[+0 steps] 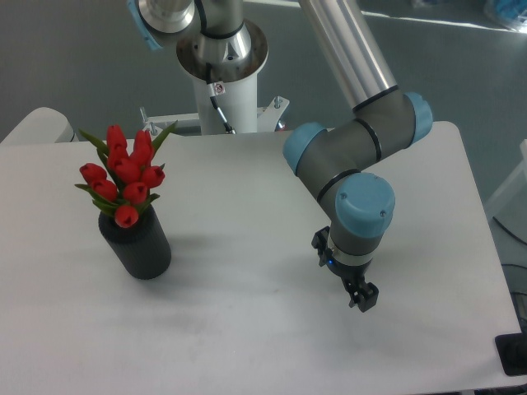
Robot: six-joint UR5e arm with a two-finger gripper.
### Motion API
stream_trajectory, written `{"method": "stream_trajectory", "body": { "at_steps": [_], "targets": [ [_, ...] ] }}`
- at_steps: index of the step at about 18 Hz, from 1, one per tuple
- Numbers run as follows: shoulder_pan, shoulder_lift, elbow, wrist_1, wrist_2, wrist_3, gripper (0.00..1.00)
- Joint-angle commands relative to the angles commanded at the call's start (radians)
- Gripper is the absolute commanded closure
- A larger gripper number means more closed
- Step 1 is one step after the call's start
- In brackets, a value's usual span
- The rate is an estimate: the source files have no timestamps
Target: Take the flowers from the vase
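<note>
The flowers (124, 174), a tight bunch of red tulip buds with green leaves, stand in the vase (137, 244), a matte black cylinder on the left part of the white table. The stems are hidden inside the vase. My gripper (363, 297) hangs low over the table's right half, well to the right of the vase and apart from it. It points downward and its small black fingers (368, 300) are seen from above. Nothing shows between them, and their spacing is too small to read.
The arm's white base column (221, 82) stands at the table's back edge behind the flowers. The arm's grey links and blue joint caps (364, 206) reach over the right half of the table (247, 329). A dark object (512, 354) sits off the front right corner.
</note>
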State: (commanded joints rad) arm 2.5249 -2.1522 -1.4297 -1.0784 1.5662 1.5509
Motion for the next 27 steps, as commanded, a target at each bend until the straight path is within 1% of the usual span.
{"method": "stream_trajectory", "body": {
  "at_steps": [7, 9, 10, 12, 14, 16, 19, 22, 24, 26, 27],
  "targets": [
    [0.003, 0.000, -0.005, 0.002, -0.011, -0.009, 0.00],
    [0.011, 0.012, -0.035, 0.014, -0.018, -0.003, 0.00],
    [0.017, 0.017, -0.052, 0.017, -0.038, -0.014, 0.00],
    [0.026, 0.026, -0.060, 0.029, -0.093, -0.029, 0.00],
    [0.038, 0.032, -0.064, 0.025, -0.120, -0.034, 0.00],
    [0.049, 0.051, -0.071, 0.017, -0.170, -0.034, 0.00],
    [0.057, 0.096, -0.126, 0.018, -0.248, -0.020, 0.00],
    [0.060, 0.143, -0.179, 0.018, -0.291, -0.005, 0.00],
    [0.060, 0.175, -0.227, 0.020, -0.320, 0.017, 0.00],
    [0.067, 0.190, -0.274, 0.020, -0.379, 0.073, 0.00],
    [0.084, 0.205, -0.296, 0.020, -0.415, 0.099, 0.00]
  ]
}}
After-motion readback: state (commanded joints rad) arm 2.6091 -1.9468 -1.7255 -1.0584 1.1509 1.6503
